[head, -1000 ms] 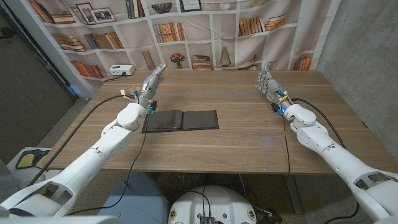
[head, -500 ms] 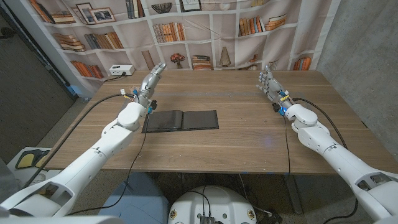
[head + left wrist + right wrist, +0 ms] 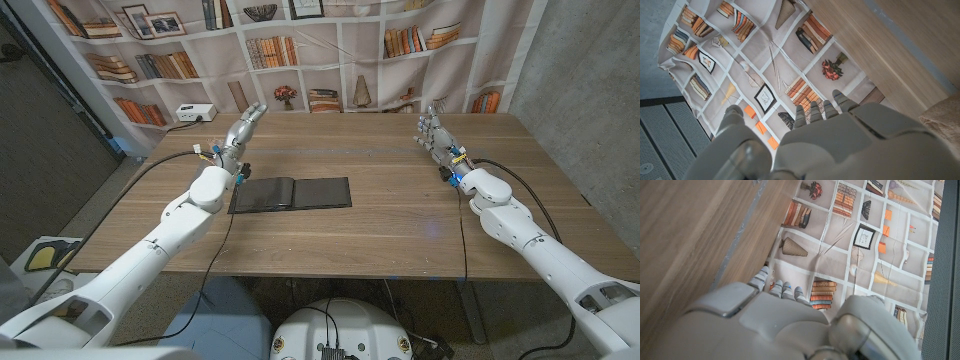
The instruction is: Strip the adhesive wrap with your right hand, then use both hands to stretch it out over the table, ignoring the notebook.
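Note:
A dark notebook [image 3: 291, 193] lies open on the wooden table [image 3: 380, 225], left of centre. My left hand [image 3: 243, 128] is raised above the table's far left part, just beyond the notebook's left end. Its fingers are stretched out toward the backdrop and hold nothing. My right hand [image 3: 433, 133] stands over the far right part of the table, fingers up and apart, with nothing in them. In the left wrist view the left hand [image 3: 840, 135] points at the backdrop. In the right wrist view the right hand [image 3: 765, 315] does the same.
A printed bookshelf backdrop [image 3: 330, 50] hangs right behind the table's far edge. A small white box [image 3: 195, 113] sits off the far left corner. Black cables [image 3: 222, 240] trail from both arms across the table. A grey wall [image 3: 590, 80] stands to the right.
My right hand and forearm have drifted slightly to the right. The left hand has turned slightly; the notebook is unchanged.

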Robot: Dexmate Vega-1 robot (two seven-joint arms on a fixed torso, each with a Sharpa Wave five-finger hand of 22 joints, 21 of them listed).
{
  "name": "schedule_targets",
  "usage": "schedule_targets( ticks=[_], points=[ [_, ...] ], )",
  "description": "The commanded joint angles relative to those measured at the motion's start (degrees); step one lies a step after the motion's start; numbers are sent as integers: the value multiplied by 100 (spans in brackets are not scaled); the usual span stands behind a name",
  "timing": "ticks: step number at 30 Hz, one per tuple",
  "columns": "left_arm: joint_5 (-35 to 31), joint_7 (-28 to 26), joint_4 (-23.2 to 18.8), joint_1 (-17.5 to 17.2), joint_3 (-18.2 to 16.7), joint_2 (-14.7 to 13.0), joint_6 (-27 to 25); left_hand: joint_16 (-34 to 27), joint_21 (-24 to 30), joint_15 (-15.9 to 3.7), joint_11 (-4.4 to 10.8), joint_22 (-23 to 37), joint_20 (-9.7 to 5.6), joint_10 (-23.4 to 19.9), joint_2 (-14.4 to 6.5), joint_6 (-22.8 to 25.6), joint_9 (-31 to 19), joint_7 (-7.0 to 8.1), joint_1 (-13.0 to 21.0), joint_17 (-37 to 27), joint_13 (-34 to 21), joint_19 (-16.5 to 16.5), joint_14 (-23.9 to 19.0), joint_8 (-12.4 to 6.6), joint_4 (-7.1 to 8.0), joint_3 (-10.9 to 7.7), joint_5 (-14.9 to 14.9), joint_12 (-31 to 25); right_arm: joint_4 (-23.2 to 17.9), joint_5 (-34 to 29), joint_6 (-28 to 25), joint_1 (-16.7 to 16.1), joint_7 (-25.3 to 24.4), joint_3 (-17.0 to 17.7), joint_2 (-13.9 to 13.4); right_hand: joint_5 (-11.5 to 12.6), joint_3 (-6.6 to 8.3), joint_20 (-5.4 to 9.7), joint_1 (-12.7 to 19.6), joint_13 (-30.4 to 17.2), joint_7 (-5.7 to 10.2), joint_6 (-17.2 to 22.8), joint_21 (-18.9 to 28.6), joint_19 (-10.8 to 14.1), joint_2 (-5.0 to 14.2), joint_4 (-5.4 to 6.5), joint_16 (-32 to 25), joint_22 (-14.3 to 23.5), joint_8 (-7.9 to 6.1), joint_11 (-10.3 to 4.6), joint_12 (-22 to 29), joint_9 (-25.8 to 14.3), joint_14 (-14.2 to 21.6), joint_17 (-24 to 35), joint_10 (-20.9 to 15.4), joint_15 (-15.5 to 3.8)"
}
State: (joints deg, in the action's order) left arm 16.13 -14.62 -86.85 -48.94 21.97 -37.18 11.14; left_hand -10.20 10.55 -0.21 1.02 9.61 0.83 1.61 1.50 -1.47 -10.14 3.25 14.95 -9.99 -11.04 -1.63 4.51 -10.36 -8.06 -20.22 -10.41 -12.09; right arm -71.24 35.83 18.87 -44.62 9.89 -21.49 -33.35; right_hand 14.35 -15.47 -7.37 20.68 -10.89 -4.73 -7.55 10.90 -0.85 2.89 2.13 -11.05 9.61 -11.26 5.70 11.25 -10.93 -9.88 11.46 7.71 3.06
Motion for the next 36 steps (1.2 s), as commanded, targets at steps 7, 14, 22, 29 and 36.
schedule_targets(
  ticks=[7,14,22,29,36],
  points=[
    [-616,-418,-418,-104,-39,-281,-407,-43,35,-40,33,16,25,-74,-105,-388,-11,-44,230,-7,-21,-90,-68,82,-71,-96,-15,-40,-40,47,6,-65,23,20,-1,-28,6,72,86,-22,2,32,26,19,15,-25,-57,14,-26,-1,38,-16,-346,11,-41,38],
    [-745,-487,-498,-112,-101,-371,-493,-46,36,-47,31,15,22,-84,-95,-325,-12,-43,266,-6,-22,-103,-88,24,-85,-100,-11,-41,-30,57,11,-75,15,25,10,-30,10,52,88,-21,-2,42,15,2,22,-27,-62,14,-27,-3,42,-16,-335,11,-51,30],
    [-943,-434,-525,-28,-71,-495,-599,-45,36,-62,48,14,25,-129,-87,-422,-11,55,354,-6,-23,-124,-112,11,-109,-119,-8,-52,8,20,25,-34,7,13,17,-34,13,50,89,-21,-10,65,9,-3,29,-28,-64,14,-34,4,47,-16,-330,10,-67,27],
    [-1088,-570,-624,-77,-119,-538,-637,-42,32,-60,44,14,33,-134,-87,-386,-11,61,387,-5,-24,-122,-113,-12,-116,-127,-7,-52,-20,12,8,-41,-39,16,19,-37,14,48,89,-21,-7,68,6,-6,31,-29,-66,14,-33,3,47,-16,-323,10,-71,25],
    [-1207,-504,-762,-74,-128,-674,-808,-40,30,-61,55,14,45,-161,-85,-350,-11,75,418,-5,-25,-122,-115,-32,-121,-134,-6,-60,-33,7,11,-39,-83,21,38,-40,16,44,90,-20,-11,76,4,-5,33,-31,-67,14,-34,4,48,-16,-319,10,-76,28]
  ],
)
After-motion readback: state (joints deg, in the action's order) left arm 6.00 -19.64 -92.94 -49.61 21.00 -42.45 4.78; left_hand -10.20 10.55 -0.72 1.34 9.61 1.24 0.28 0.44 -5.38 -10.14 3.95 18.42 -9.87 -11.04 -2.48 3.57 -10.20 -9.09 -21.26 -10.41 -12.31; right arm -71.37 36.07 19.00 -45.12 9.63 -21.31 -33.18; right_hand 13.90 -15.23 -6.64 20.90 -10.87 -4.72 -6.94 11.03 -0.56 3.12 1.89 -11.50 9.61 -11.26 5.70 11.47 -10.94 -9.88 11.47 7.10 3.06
